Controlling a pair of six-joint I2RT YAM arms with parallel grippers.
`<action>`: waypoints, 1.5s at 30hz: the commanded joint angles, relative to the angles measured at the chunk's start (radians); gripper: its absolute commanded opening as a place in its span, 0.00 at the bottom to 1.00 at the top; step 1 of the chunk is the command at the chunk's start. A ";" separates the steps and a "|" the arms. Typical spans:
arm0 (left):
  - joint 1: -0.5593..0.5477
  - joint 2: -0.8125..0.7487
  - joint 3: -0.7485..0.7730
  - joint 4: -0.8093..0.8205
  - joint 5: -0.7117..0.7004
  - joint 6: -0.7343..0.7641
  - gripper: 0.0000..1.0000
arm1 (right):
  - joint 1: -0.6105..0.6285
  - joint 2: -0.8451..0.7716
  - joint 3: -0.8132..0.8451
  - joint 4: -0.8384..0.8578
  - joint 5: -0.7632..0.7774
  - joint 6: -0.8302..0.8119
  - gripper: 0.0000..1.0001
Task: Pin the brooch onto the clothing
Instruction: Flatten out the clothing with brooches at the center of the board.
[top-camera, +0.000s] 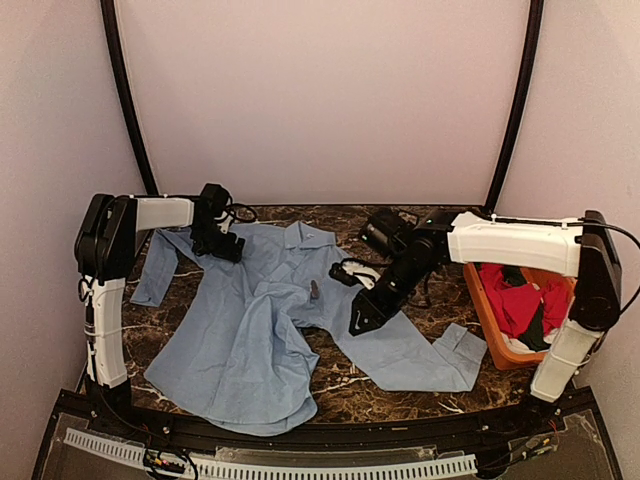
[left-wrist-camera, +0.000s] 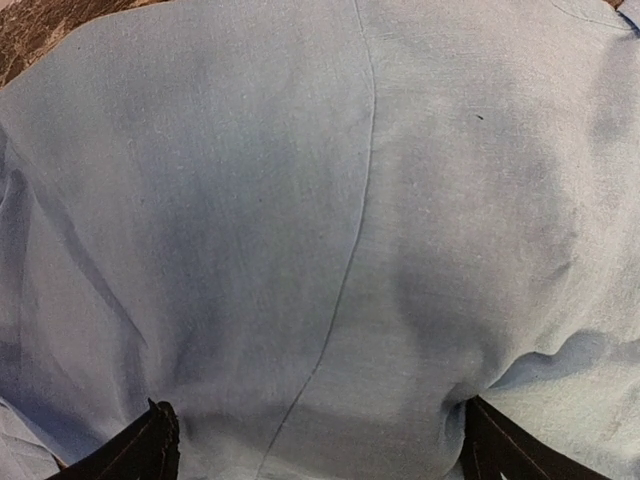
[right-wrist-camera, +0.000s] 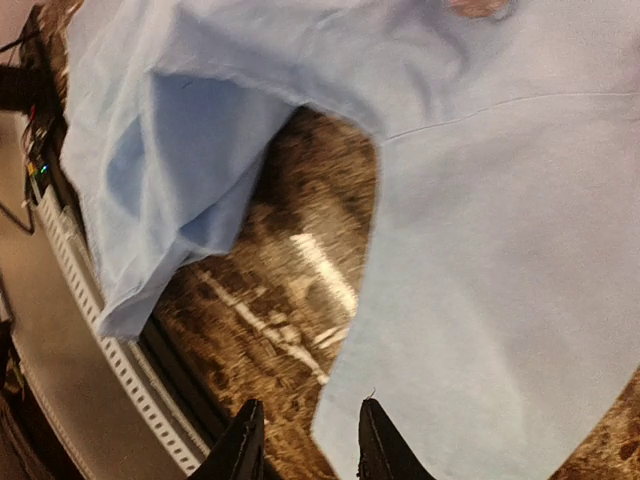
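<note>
A light blue long-sleeved button-up shirt (top-camera: 240, 340) lies spread on a dark marble table (top-camera: 340, 390). The right gripper (top-camera: 358, 322) hovers by its sleeve edge, fingers slightly parted, empty. A small dark brooch (top-camera: 315, 290) rests on the chest. Farther back, the left gripper (top-camera: 224, 248) is spread wide above the shoulder.

Soft warm overhead light; faint shadows in shirt (left-wrist-camera: 330, 200) folds; right wrist view blurred, glare on table (right-wrist-camera: 320, 265).

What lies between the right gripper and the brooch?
Only cloth of the light blue shirt, seen in the top view, from the brooch to the right gripper; its jaws hang by the cloth's edge.
</note>
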 joint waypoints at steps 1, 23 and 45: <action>0.013 -0.024 0.011 -0.056 0.019 0.003 0.96 | -0.074 0.136 0.051 0.090 0.150 -0.006 0.31; -0.697 -0.737 -0.394 -0.257 0.017 -0.103 0.99 | -0.205 0.520 0.369 0.224 0.138 0.059 0.35; -0.863 -0.291 -0.291 -0.369 -0.139 -0.037 0.99 | -0.419 0.719 0.579 0.141 0.175 0.004 0.35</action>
